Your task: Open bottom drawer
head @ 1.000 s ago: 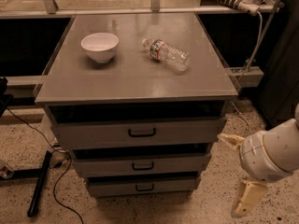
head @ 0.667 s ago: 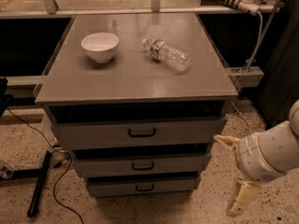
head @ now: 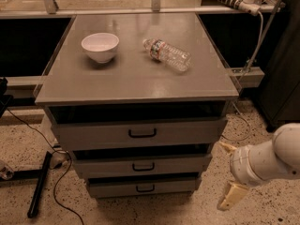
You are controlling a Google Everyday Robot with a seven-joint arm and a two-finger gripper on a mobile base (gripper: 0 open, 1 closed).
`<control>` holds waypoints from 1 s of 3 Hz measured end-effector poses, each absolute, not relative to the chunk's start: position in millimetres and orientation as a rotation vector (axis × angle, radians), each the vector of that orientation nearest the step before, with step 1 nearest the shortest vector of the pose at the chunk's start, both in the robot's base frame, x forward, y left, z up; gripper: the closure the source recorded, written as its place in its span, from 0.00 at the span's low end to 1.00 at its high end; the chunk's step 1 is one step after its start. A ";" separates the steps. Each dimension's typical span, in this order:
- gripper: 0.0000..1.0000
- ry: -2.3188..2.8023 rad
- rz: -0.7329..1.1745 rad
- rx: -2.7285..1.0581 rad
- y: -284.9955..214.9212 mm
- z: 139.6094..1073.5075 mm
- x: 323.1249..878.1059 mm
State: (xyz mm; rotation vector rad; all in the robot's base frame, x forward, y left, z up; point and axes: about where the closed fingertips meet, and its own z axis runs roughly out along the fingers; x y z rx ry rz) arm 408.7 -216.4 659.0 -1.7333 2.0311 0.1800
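Observation:
The grey cabinet has three drawers stacked in front. The bottom drawer (head: 140, 187) is the narrowest and lowest, shut, with a small black bar handle (head: 145, 188). My gripper (head: 228, 174) is at the lower right, beside the cabinet's right front corner and level with the two lower drawers. Its two cream fingers are spread apart, one fingertip (head: 227, 147) up and the other (head: 230, 197) down, holding nothing. It is to the right of the bottom drawer and not touching it.
On the cabinet top (head: 136, 78) stand a white bowl (head: 100, 46) and a clear plastic bottle (head: 167, 54) lying on its side. The middle drawer (head: 140, 165) and top drawer (head: 140, 133) are shut. A black bar (head: 38, 184) and cables lie on the floor at left.
My arm has shifted slightly left toward the cabinet. The drawers, bowl and bottle have not moved.

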 end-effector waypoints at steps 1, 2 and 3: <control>0.00 2.002 0.108 -1.655 -228.1 623.2 430.7; 0.00 2.037 0.123 -1.581 -238.3 592.9 443.1; 0.00 2.037 0.123 -1.581 -238.3 592.9 443.1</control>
